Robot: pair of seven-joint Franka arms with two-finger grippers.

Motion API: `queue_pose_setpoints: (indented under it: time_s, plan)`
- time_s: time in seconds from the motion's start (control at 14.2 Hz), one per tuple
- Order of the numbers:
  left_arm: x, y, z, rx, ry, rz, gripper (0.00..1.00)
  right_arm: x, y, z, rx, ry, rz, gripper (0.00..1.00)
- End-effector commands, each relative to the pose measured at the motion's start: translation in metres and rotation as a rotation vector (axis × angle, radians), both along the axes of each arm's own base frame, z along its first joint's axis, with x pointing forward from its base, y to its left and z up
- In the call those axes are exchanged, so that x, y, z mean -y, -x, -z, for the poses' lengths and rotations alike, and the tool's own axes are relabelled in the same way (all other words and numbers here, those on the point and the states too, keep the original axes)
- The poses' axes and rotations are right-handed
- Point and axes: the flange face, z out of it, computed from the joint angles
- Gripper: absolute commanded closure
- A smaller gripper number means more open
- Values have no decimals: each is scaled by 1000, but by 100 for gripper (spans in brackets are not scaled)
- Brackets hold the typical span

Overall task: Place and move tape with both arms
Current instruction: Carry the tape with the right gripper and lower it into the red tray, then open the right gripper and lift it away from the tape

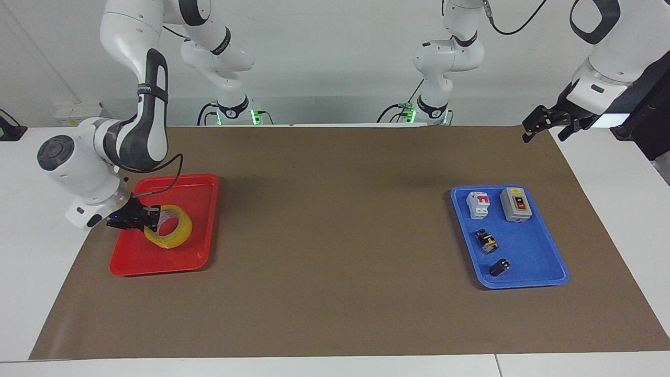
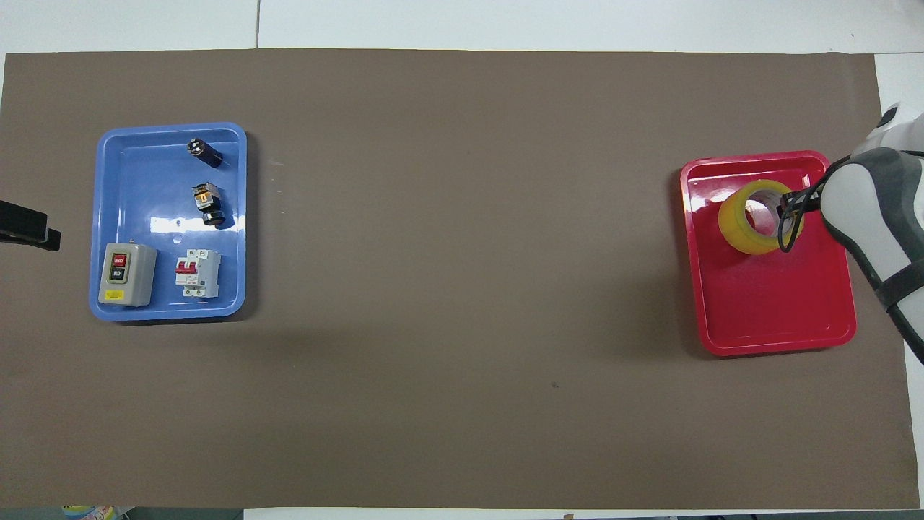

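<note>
Currently: tape over the red tray, gripped by the right arm.

Facing view: the right gripper (image 1: pixel 149 217) is clamped on the wall of the tape (image 1: pixel 168 233), tilted over the red tray (image 1: pixel 201 183); contact with the tray floor cannot be confirmed. The left gripper (image 1: pixel 544 123) waits raised over the mat's corner, fingers spread. Overhead view: the tape (image 2: pixel 743 231) lies within the tray's (image 2: pixel 765 339) half farther from the robots; the blue tray (image 2: pixel 130 144) of electrical parts sits well apart.

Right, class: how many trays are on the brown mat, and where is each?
2. The red tray lies toward the right arm's end of the table, with the tape over it. The blue tray lies toward the left arm's end, holding electrical parts.
</note>
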Motion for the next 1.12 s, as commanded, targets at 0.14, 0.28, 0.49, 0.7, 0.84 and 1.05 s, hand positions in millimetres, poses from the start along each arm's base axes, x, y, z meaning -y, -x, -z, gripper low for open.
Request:
queue_pose_setpoints:
  time_s: [0.14, 0.28, 0.49, 0.7, 0.84, 1.05]
  plan:
    - [0, 7, -2, 8, 15, 8, 0, -5, 28, 6, 31, 28, -51, 100]
    - [1, 7, -2, 8, 15, 10, 0, 7, 31, 7, 38, 57, -94, 100]
    - [1, 7, -2, 8, 15, 10, 0, 10, 36, 14, 27, 54, -87, 100]
    - [1, 7, -2, 8, 15, 10, 0, 17, 37, 18, 37, 57, -80, 97]
    - [0, 7, -2, 8, 15, 8, 0, 12, 32, 13, 39, 57, -89, 7]
    - [0, 7, -2, 8, 15, 8, 0, -5, 24, -19, 75, 61, -111, 0]
